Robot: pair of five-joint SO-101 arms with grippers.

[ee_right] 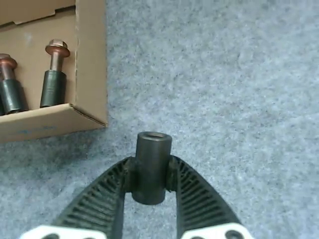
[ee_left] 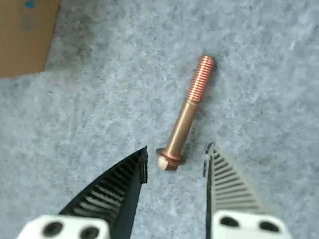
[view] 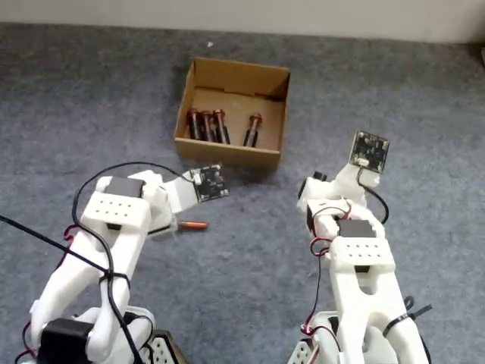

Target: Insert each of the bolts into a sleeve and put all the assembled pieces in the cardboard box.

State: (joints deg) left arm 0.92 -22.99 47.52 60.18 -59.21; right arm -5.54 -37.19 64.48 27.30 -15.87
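A copper bolt (ee_left: 185, 114) is seen lying flat on the grey worktop (ee_left: 279, 74). Its flanged head is set between the tips of the left claw (ee_left: 175, 155), which is spread wide. A dark sleeve (ee_right: 152, 149) is clamped in the right claw (ee_right: 149, 172), near the cardboard box (ee_right: 89, 59).

No text, number or sign can be read anywhere. The cardboard box (ee_right: 90, 59) has a faint blue print (ee_right: 35, 131) on the outer face of its wall nearest the right arm, too blurred to make out. A small blue mark (ee_left: 30, 5) sits on the box wall in the left wrist view and is just as illegible.
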